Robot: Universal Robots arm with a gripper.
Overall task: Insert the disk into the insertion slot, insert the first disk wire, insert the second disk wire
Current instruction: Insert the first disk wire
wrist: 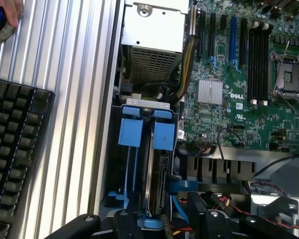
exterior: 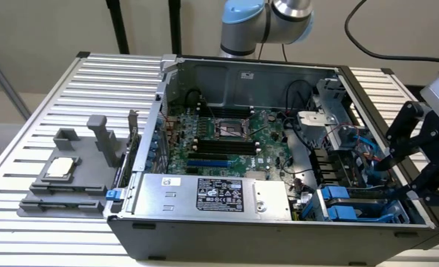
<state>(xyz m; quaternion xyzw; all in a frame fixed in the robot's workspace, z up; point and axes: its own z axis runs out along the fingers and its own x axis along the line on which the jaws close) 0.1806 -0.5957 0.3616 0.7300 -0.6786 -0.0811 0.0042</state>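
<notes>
Now the end effector (exterior: 395, 180), fingers spread, hovers just above the insertion slot (exterior: 353, 207).

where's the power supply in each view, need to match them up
Exterior view: power supply lies along the case's near wall, at the exterior view's left of the blue tabs.
Wrist view: power supply sits next to the blue tabs, motherboard alongside.
Shared landmark: the blue tabs, right beside it in both.
</notes>
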